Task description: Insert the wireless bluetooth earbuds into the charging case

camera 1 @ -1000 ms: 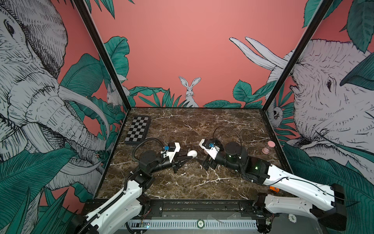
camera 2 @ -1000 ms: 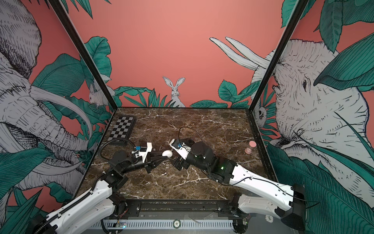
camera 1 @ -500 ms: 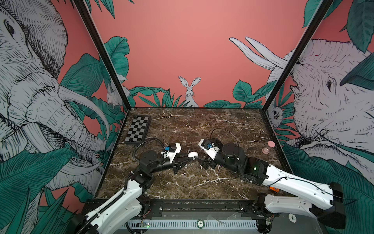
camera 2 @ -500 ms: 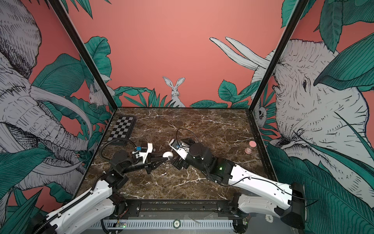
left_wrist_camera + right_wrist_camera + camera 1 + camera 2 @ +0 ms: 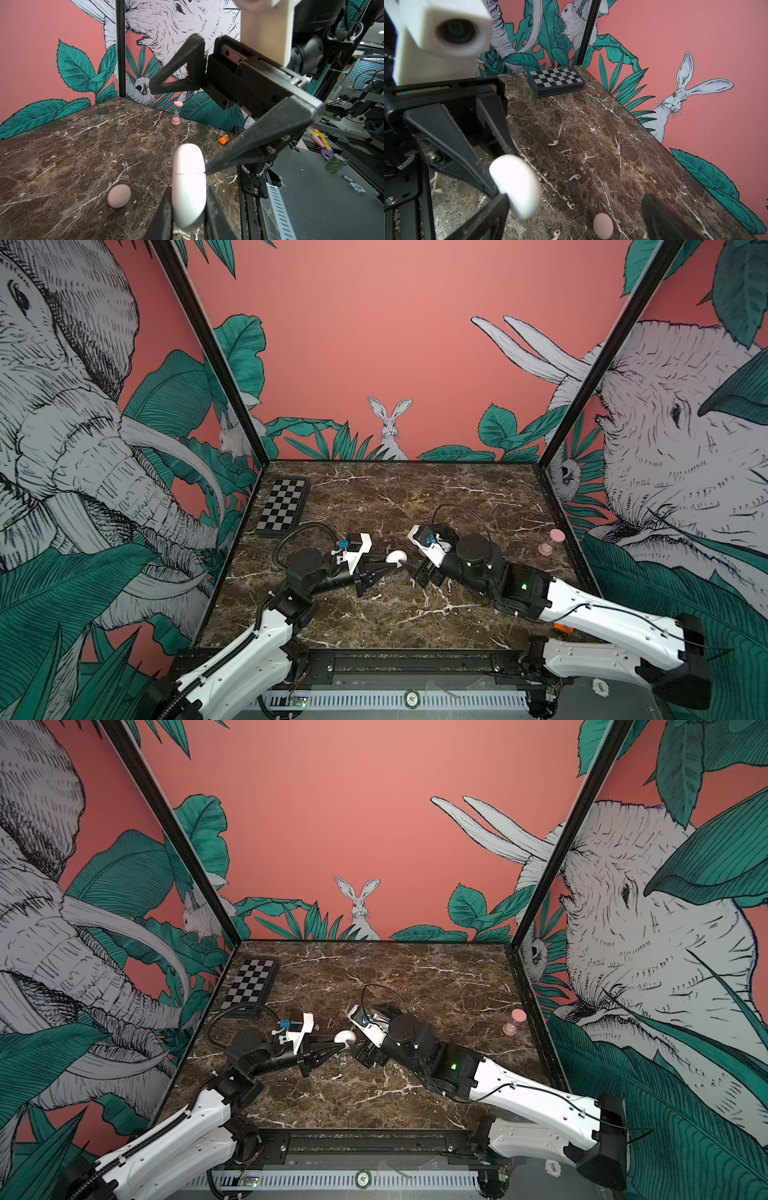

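Right arm point(image 5: 582, 605) hangs over the marble point(image 5: 612, 124)! Right gripper point(image 5: 573, 197) gapes wide, one fingertip point(image 5: 209, 166) at the seam of the case point(image 5: 189, 172), which the left gripper point(image 5: 188, 209) pinches, lid shut. My call: pry gently at that seam and keep the pinch firm. Earbuds point(image 5: 574, 177) lie loose on the marble beneath.

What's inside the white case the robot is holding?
The white case is closed, so its inside is hidden. Earbuds lie outside on the marble table.
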Robot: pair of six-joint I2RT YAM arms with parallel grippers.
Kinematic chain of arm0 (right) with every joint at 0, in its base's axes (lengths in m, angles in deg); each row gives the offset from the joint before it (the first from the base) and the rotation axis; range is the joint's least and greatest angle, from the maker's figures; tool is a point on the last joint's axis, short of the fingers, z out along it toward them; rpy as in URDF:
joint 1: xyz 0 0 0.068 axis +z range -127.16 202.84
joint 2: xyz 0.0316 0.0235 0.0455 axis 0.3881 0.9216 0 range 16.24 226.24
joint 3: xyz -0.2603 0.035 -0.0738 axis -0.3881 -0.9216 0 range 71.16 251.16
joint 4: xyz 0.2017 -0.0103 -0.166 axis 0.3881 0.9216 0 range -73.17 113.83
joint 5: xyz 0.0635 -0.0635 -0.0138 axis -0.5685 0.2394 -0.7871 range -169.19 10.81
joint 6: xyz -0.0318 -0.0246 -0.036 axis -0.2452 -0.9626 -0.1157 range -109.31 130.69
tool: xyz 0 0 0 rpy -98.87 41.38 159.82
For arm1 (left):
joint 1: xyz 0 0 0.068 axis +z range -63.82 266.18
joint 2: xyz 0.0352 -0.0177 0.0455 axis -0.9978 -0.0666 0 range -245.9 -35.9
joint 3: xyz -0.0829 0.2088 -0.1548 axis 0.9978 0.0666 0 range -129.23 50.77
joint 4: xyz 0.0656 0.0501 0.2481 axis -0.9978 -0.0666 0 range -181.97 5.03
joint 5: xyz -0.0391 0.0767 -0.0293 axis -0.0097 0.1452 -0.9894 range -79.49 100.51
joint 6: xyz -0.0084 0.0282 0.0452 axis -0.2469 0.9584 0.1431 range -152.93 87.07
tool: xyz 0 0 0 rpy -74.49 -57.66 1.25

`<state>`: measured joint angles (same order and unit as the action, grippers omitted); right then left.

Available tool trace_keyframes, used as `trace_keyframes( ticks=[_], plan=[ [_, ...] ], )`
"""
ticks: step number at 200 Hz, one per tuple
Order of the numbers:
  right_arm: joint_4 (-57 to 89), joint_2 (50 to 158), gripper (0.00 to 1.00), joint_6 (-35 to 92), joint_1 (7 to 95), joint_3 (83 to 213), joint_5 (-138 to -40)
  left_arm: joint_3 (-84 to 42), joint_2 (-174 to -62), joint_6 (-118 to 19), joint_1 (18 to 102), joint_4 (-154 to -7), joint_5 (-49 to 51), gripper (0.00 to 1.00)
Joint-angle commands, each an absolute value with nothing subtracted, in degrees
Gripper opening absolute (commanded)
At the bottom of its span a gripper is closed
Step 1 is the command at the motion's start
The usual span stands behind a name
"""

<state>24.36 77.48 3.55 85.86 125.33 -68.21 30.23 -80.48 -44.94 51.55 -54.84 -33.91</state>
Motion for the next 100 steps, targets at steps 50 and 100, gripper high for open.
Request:
trace_keyframes(
  ticks=[50,100],
  plan=[
    [21.49,75.31,0.98,3.19,85.85,126.30,-64.99,28.71,-79.87,-44.97,50.94,-53.07,-36.61,0.00],
    [20.52,73.22,0.98,3.58,85.89,125.57,-65.98,29.45,-78.70,-44.26,50.94,-52.14,-35.24,0.00]
  ],
)
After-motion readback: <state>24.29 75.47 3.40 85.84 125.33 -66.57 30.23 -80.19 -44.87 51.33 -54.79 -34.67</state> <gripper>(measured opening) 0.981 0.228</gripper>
